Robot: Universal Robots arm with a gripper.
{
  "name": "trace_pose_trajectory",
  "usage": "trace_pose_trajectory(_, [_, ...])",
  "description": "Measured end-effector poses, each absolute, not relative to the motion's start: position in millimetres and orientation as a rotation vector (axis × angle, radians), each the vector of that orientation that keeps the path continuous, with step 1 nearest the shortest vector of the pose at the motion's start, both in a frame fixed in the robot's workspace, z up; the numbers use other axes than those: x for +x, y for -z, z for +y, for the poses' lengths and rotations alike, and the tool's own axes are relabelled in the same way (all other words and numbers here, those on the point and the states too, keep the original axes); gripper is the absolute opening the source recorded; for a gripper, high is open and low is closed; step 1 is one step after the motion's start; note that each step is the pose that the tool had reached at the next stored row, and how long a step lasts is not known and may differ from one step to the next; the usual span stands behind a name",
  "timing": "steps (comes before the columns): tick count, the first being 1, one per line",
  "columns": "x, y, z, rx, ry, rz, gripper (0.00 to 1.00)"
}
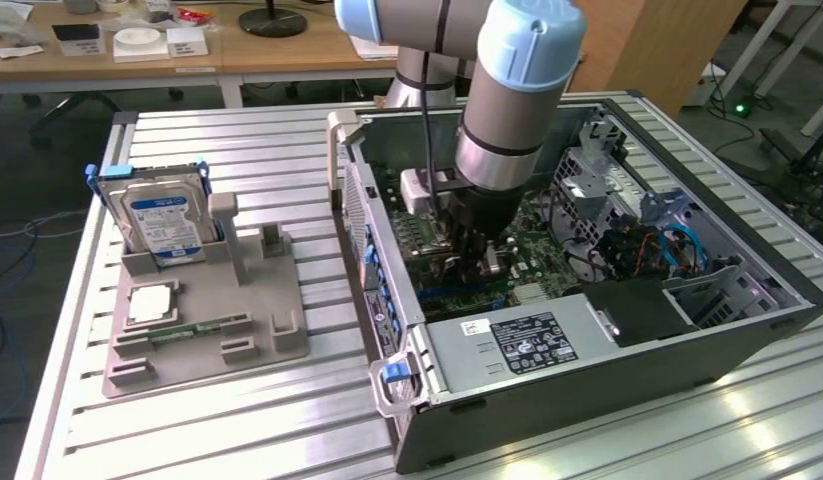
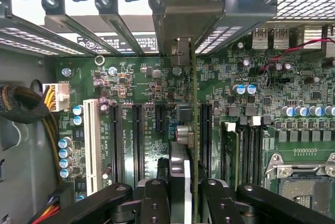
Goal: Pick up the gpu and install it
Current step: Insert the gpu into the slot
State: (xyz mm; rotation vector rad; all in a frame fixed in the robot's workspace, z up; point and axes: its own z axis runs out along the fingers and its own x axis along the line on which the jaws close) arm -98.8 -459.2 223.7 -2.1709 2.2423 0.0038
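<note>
My gripper is shut on the gpu, a thin card seen edge-on between the two black fingers. The card stands upright over the green motherboard, between two black expansion slots. Its silver-grey bracket is at the case's rear slot openings. The card's lower edge is hidden, so I cannot tell whether it sits in a slot. In the exterior view the gripper is lowered deep inside the open computer case.
A grey holder on the exterior view's left carries a silver hard drive with a blue label and a green memory stick. Inside the case are the power supply, blue cables, memory slots and a CPU socket.
</note>
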Motion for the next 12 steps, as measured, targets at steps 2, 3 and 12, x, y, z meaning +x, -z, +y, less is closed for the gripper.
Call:
trace_pose_trajectory(2, [-98.9, -223.2, -459.2, -2.171, -0.004, 2.243, 0.28])
trace_pose_trajectory(3, [-98.9, -223.2, -459.2, -2.171, -0.004, 2.243, 0.28])
trace_pose_trajectory(12, [-99.0, -224.2, -459.1, -2.171, -0.004, 2.242, 0.28])
